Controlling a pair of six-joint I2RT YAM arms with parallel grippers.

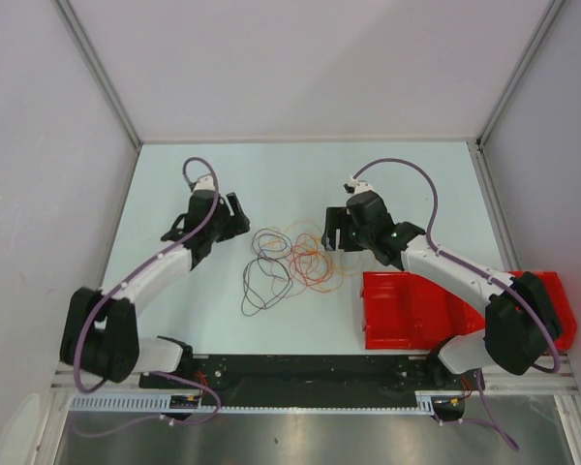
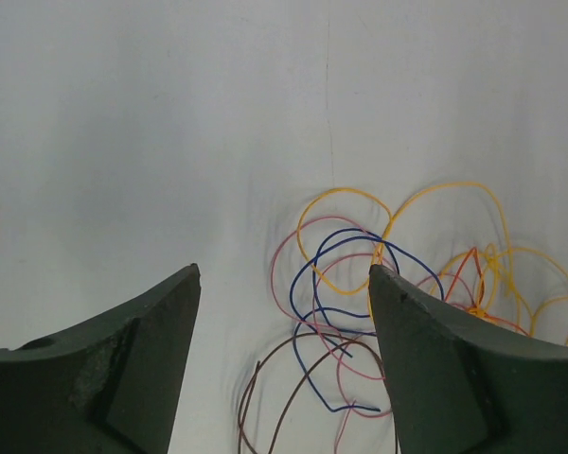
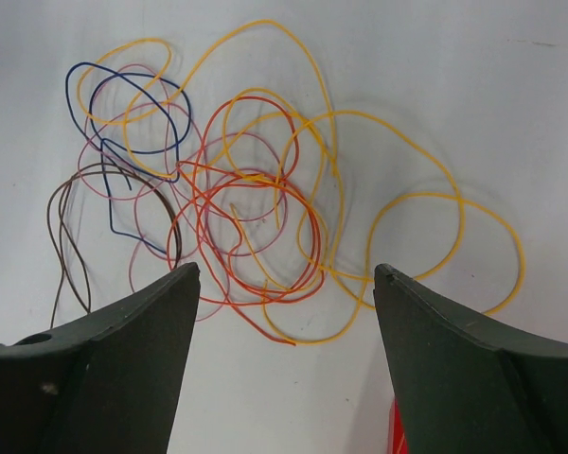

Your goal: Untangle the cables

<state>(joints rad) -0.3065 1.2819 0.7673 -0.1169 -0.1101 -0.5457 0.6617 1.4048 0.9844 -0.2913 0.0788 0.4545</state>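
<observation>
Cables (image 1: 289,262) lie in tangled heap mid-worktop (image 1: 271,174), between arms. Left pincer (image 2: 284,272) and right pincer (image 3: 284,270) both wide open, empty, flanking heap from opposite sides; likely positioned to pull loops apart.

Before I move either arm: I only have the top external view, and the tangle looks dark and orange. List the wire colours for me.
Observer: The right wrist view splits the dark part into a blue wire, a brown wire and a pink wire.
Operator: Now the orange part.
Observer: A red wire coils in the middle; a yellow wire makes the widest loops, crossing it.
Operator: Confirm both jaws.
Observer: The left gripper and right gripper stand open, holding nothing.
</observation>
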